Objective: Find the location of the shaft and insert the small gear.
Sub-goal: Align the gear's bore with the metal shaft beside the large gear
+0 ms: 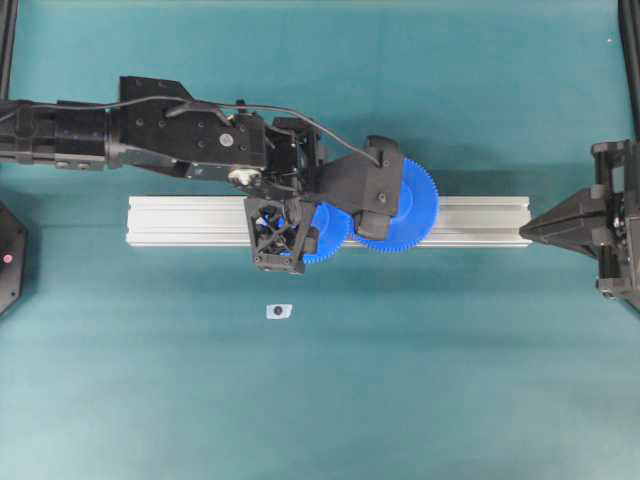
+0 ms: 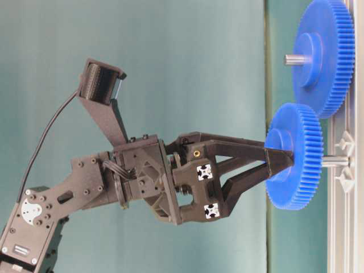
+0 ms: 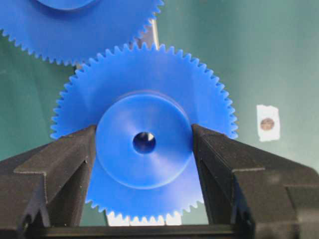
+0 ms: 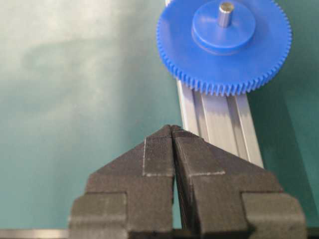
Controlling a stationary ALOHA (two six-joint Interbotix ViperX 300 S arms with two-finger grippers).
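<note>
Table-level exterior | left gripper (image 2: 280,165) jaws clamped on small gear (image 2: 296,156) hub | shaft (image 2: 335,161) partly entered | next: seat fully, release | right gripper (image 4: 172,130) jaws together.

Crowded rail middle, open table front

Two gears (image 1: 400,205) and the left gripper (image 1: 300,235) crowd the aluminium rail's (image 1: 180,220) middle; its ends stand unobstructed.
</note>
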